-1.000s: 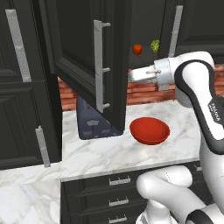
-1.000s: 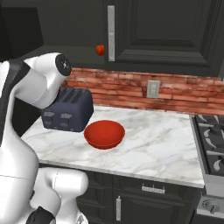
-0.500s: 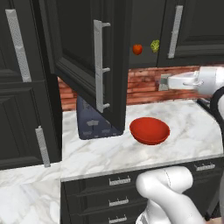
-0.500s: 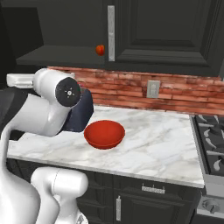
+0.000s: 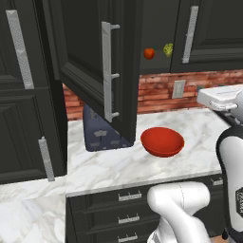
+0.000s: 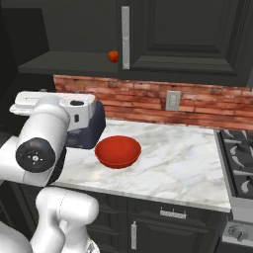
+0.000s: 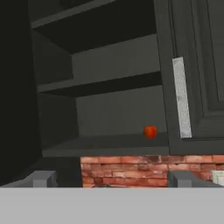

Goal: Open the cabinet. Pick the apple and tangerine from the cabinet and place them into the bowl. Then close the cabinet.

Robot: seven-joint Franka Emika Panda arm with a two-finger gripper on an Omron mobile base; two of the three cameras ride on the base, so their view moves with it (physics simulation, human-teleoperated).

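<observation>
Arm swung back off the cabinet (image 5: 95,71), left door now open.
Our tool (image 7: 109,179) has pulled away, jaws wide and empty, facing the shelf. Apple (image 7: 150,132) on bottom shelf beside the shut right door; bowl (image 5: 162,141) waits on the surface (image 5: 109,166). Tangerine not identifiable.

Cabinet (image 5: 95,71) matt black w/ brushed metal handles; bowl (image 5: 162,141) glossy red; counter (image 5: 104,166) polished marble; backsplash (image 6: 148,96) rough brick.

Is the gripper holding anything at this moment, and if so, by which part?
Nothing is held. In the hand view the gripper is open with empty space between its fingertips, facing the open cabinet, where the apple sits on the bottom shelf.
</observation>
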